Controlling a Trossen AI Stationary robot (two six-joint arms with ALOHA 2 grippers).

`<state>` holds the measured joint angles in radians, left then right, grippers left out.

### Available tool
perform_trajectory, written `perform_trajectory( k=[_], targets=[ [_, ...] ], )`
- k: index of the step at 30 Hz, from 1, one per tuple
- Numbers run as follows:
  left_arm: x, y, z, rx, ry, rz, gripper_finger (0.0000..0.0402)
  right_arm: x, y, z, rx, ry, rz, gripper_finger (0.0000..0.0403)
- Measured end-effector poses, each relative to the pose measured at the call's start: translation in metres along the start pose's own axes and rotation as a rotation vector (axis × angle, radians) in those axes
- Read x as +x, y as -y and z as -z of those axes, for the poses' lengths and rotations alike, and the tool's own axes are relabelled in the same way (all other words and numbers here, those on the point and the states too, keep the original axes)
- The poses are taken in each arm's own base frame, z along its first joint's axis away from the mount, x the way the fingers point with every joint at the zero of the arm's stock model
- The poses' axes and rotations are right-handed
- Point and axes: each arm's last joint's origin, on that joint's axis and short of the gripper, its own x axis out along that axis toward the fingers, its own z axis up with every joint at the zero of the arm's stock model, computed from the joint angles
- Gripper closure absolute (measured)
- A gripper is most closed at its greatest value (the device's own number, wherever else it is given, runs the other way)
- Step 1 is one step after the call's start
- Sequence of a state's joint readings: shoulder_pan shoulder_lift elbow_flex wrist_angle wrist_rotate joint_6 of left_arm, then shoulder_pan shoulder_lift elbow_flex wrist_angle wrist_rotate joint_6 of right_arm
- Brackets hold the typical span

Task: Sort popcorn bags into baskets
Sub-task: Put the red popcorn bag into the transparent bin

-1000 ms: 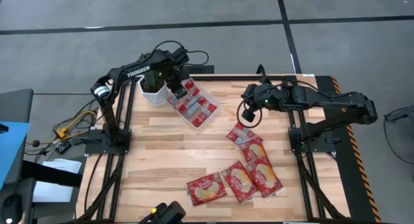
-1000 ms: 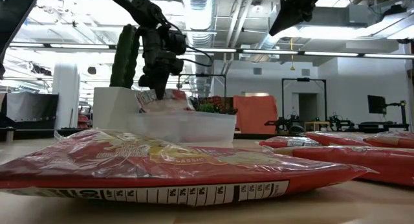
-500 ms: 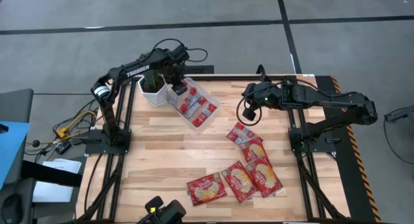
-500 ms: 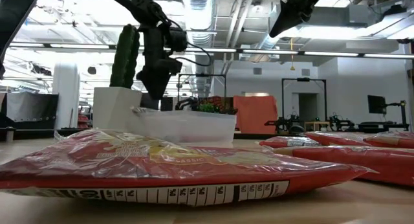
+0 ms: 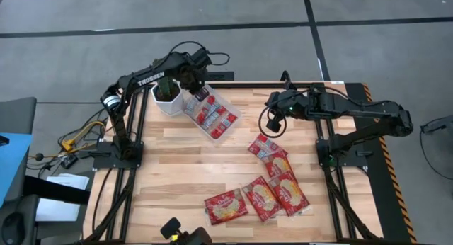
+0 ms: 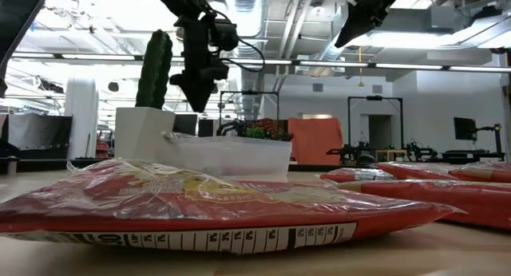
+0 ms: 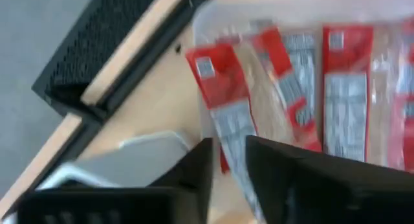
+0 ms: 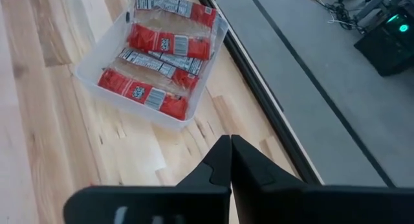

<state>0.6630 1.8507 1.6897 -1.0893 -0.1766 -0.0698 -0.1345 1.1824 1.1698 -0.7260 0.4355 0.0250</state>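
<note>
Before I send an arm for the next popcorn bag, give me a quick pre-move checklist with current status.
1. Left gripper empty, fingers apart, above the tray's far end: ok.
2. Last bag fully inside the tray: not ok, it leans over the rim.
3. Right gripper free, fingers shut, above the table: ok.
4. Loose bags in open view near the right arm: ok.
5. Cactus pot upright beside the tray: ok.

You're looking at two matte-black jointed arms on black frame mounts — the left arm (image 5: 145, 79) carries white "TROSSEN" lettering along its link, with black cable looping off its wrist. The right arm (image 5: 354, 110) shows a small green light near its wrist and a cable loop hanging beneath. Both end in dark, angular two-finger grippers — blocky plastic-looking fingers.
</note>
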Motion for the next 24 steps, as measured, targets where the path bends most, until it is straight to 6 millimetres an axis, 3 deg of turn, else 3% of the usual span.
perform_trajectory(
  k=[4,14,24],
  targets=[
    [0.013,0.005,0.001,-0.027,0.035,-0.004,0.0393,0.000,0.000,0.001,-0.011,-0.007,0.000,0.0384],
    [0.044,0.011,0.015,-0.039,0.026,-0.054,0.0400,0.000,0.000,0.001,-0.014,-0.007,-0.001,0.0368],
    [0.067,0.020,0.017,-0.023,-0.001,0.001,0.0401,0.000,0.000,0.000,-0.008,-0.001,-0.001,0.0384]
  ],
)
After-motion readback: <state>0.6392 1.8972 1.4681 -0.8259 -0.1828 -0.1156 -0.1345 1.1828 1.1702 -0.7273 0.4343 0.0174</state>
